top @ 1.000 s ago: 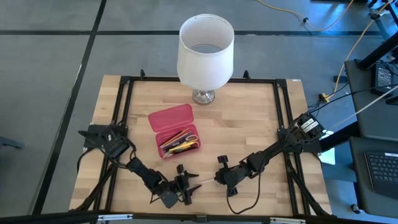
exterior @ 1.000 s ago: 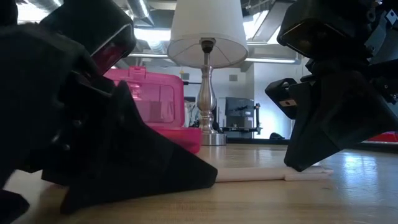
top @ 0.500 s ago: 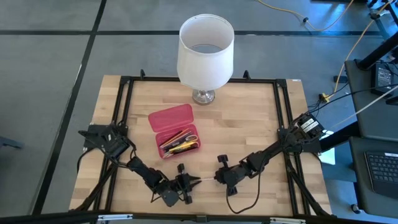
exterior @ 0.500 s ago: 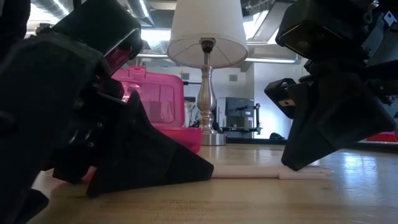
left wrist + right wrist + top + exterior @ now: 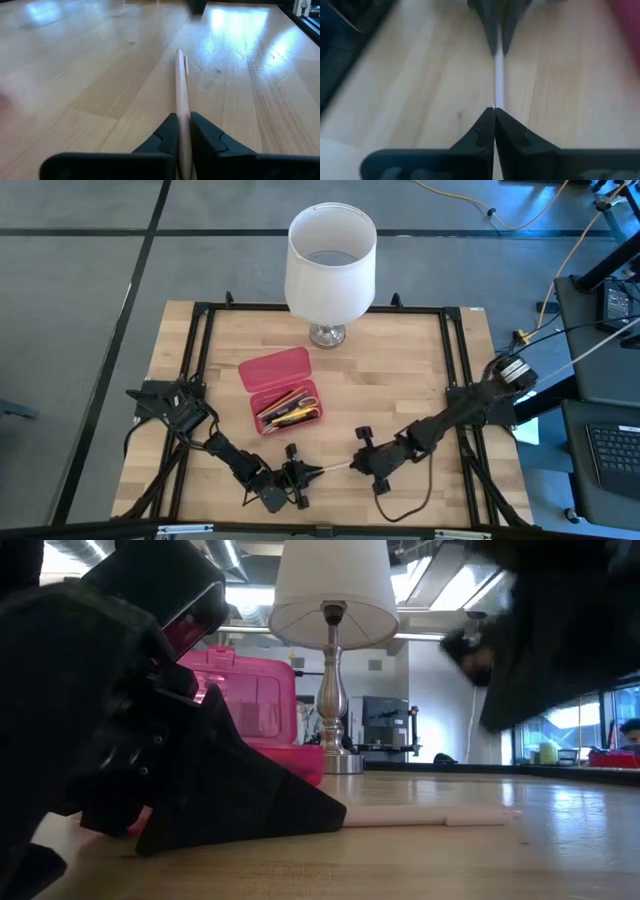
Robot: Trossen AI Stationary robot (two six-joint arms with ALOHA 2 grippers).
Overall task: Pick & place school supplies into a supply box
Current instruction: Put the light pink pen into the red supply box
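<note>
Near the open translucent pink plastic case [image 5: 283,392], the left gripper [image 5: 312,471] pinches one end of a pale thin pen [image 5: 181,95]; the right gripper [image 5: 357,465], fingers closed, seemingly empty, hovers beside its far end.

No legible txt, labels, brands or nos. anywhere in these views.

Overhead camera straight down on the whole table [image 5: 400,380], low camera level across it, close behind the left gripper [image 5: 240,810], wrist cameras facing each other along one pale pen [image 5: 181,95] held only by the left gripper
</note>
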